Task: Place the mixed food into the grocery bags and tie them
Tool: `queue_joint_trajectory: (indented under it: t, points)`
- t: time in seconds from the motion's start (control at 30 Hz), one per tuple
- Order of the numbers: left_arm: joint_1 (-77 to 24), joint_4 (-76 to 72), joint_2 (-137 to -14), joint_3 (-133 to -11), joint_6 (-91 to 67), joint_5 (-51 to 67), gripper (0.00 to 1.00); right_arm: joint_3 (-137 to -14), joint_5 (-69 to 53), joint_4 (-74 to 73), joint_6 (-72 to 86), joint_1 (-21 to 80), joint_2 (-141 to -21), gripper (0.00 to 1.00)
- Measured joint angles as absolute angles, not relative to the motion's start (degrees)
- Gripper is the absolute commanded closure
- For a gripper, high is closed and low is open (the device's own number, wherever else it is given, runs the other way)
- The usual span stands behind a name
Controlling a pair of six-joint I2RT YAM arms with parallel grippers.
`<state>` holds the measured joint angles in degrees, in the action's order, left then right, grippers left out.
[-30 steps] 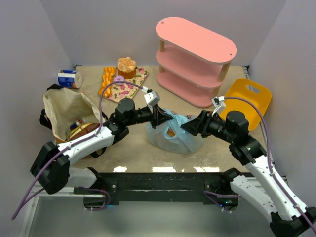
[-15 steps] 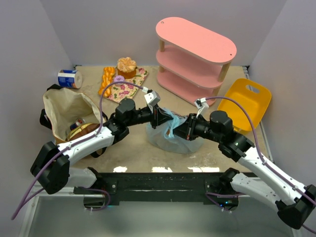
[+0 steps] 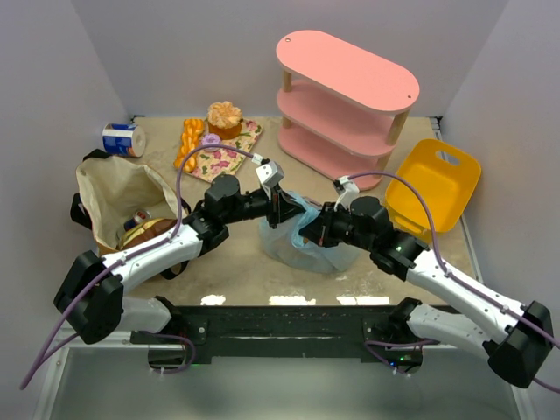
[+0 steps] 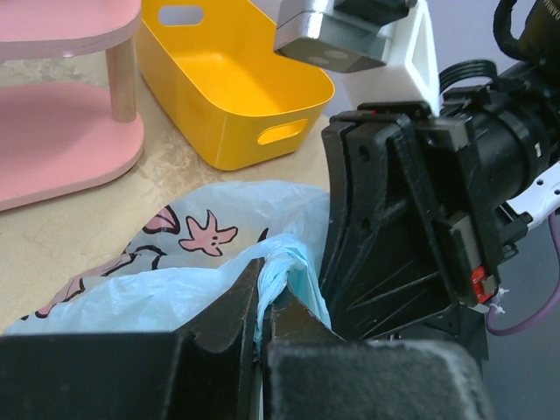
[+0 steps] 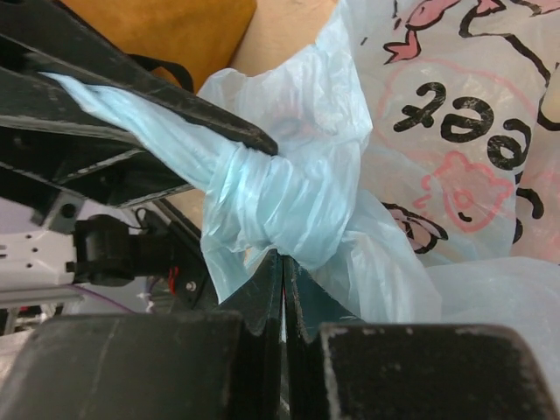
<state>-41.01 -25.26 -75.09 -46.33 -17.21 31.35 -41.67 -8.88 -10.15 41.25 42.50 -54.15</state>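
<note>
– Comparing to a second back: what moved?
– Only the right gripper (image 3: 308, 229). It sat over the right side of the blue bag (image 3: 306, 255). Its wrist has since swung left, so it's now over the bag top, just beside the left gripper (image 3: 278, 206).
– Left arm?
– Same pose in all three top views. The bag hasn't shifted either. It's mid-table, between the tan tote (image 3: 114, 197) and the yellow basket (image 3: 435, 179), in front of the pink shelf (image 3: 346, 83).
– Left grip?
– Fingers (image 4: 226, 308) nearly closed, pinching a twisted rope of the bag's blue film between them. It's clear in the left wrist view. The right gripper's black body sits close behind.
– Right grip?
– In the right wrist view the jaws are pressed together, tips right under a knot (image 5: 271, 197) of bunched film, with thin plastic caught at the tips. A taut strand runs from the knot up-left along the left gripper's finger (image 5: 175, 107).
– Food?
– A few food items (image 3: 144, 226) show in the tote's mouth, too small to name. The blue-and-white can (image 3: 121, 138) lies at back left and the cupcake (image 3: 225, 118) sits by the patterned mat (image 3: 223, 159), both unchanged.
</note>
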Motion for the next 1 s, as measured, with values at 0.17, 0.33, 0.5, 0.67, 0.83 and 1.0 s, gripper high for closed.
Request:
queue_joint_trajectory:
  t: [0.17, 0.33, 0.5, 0.67, 0.83, 1.0]
  points:
    - [-41.0, -25.2, -75.1, -46.3, -17.4, 32.1, 1.00, -41.7, -3.1, -10.0, 39.8, 44.5, -55.4, 1.00]
    - [-41.0, -24.6, -75.2, -46.6, -17.3, 33.9, 0.86, -41.7, 2.8, -10.1, 38.5, 45.0, -54.7, 1.00]
    - [-41.0, -23.4, -76.4, -48.8, -16.8, 37.2, 0.61, -41.7, 5.4, -10.5, 37.4, 45.0, -54.4, 1.00]
    - [-41.0, -22.9, -77.1, -49.3, -16.9, 40.6, 0.47, -41.7, 6.4, -11.3, 36.8, 45.0, -54.4, 1.00]
    - [-41.0, -23.0, -77.7, -49.5, -16.9, 42.0, 0.44, -41.7, 6.5, -11.5, 36.3, 45.0, -54.4, 1.00]
    - [-41.0, -23.0, -80.5, -50.4, -17.4, 41.8, 0.50, -41.7, 6.4, -11.6, 35.8, 45.0, -54.4, 1.00]
